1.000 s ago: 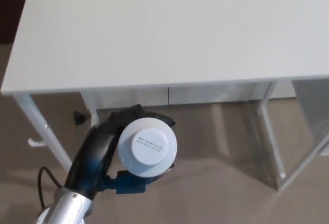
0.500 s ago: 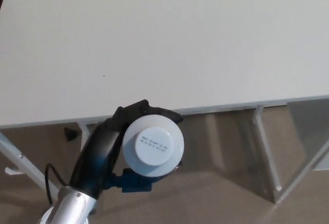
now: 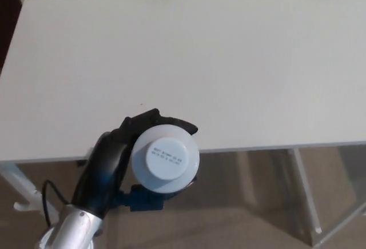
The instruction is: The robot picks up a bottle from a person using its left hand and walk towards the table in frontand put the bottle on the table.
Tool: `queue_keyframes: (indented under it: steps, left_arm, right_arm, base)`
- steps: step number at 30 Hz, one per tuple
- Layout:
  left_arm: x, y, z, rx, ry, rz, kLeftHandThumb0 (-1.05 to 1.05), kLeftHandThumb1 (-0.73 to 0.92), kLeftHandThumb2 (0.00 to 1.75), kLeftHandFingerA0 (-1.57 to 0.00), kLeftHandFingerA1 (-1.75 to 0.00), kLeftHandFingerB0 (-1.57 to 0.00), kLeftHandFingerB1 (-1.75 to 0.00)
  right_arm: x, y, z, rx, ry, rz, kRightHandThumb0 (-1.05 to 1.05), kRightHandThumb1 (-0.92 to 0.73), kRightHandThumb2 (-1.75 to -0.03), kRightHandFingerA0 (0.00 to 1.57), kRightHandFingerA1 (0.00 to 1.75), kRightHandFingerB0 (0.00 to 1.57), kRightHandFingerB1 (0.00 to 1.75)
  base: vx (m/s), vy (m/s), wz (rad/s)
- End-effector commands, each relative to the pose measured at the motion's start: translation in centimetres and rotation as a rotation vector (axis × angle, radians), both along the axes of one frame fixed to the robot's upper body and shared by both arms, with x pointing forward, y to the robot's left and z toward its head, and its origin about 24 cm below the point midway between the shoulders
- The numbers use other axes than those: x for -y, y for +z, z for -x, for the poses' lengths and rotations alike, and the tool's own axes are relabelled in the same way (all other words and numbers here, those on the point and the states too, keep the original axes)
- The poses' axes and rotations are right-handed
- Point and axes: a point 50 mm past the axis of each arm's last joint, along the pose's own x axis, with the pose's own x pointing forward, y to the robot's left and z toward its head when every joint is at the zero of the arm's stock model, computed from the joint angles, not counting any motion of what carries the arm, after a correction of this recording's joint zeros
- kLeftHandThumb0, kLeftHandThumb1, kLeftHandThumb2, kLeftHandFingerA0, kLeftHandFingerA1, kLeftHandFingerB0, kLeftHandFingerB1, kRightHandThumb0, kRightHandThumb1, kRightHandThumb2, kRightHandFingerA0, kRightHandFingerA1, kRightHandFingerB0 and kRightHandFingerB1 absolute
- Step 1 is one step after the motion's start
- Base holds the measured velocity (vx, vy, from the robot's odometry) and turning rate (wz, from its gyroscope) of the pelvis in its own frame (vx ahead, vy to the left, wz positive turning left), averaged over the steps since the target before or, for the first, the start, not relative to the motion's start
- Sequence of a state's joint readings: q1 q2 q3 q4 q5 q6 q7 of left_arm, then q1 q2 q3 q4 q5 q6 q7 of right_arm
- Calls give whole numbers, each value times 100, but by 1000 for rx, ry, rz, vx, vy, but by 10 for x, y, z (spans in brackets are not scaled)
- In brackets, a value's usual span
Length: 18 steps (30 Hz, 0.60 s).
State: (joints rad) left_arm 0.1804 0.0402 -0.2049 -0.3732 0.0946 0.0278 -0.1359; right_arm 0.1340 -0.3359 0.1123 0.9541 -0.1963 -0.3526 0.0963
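Bottle is clasped in your robot's left hand, cap up, right at the near edge of the table. The whole view has shifted forward this past second, so you've closed in and can likely reach out and set it down.

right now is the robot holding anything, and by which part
The left hand holds the bottle, its fingers wrapped round the side of the body, below the top. The right hand is not in view.
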Motion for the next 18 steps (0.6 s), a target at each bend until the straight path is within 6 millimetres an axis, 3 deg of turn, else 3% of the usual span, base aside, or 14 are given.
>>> queue_keyframes:
  steps: [1, 4, 9, 14, 15, 17, 18]
  left_arm:
    - [2, 2, -3, -3, -5, 26, -21, 80, 67, -142, -108, -127, -78]
    - [2, 4, -6, 5, -2, 13, -23, 80, 66, -140, -110, -126, -77]
    - [4, 13, -23, 15, -15, 34, -23, 81, 65, -137, -112, -124, -77]
    - [7, 26, -51, 18, -3, 62, -39, 60, 82, -140, -110, -124, -81]
    - [7, 27, -54, 13, 2, 69, -45, 48, 101, -137, -118, -117, -96]
    - [8, 28, -60, 0, 14, 79, -48, 45, 102, -137, -118, -117, -96]
    - [7, 29, -64, -6, 22, 85, -49, 47, 94, -142, -111, -126, -83]
  right_arm:
    - [6, 2, 4, 0, -2, 5, -38, -58, -87, 47, 56, 43, 52]
    - [5, 2, 4, 5, 2, 0, -38, -58, -87, 48, 57, 44, 53]
    - [5, 0, 5, -6, -4, 1, -37, -58, -87, 48, 56, 45, 53]
    - [4, 0, 0, -6, 2, 6, -39, -58, -88, 49, 57, 45, 53]
    - [4, 0, -1, -6, 4, 10, -39, -58, -88, 50, 57, 44, 53]
    - [4, 0, -2, -7, 2, 8, -38, -58, -88, 49, 57, 44, 53]
    - [4, 1, -3, -10, 1, 9, -38, -58, -88, 48, 57, 43, 53]
  base:
    - [70, -241, 17]
    - [-25, -354, 4]
    - [104, -87, -1]
    - [53, 70, -3]
    - [50, 164, -9]
    - [52, 178, 5]
    - [89, 186, -20]
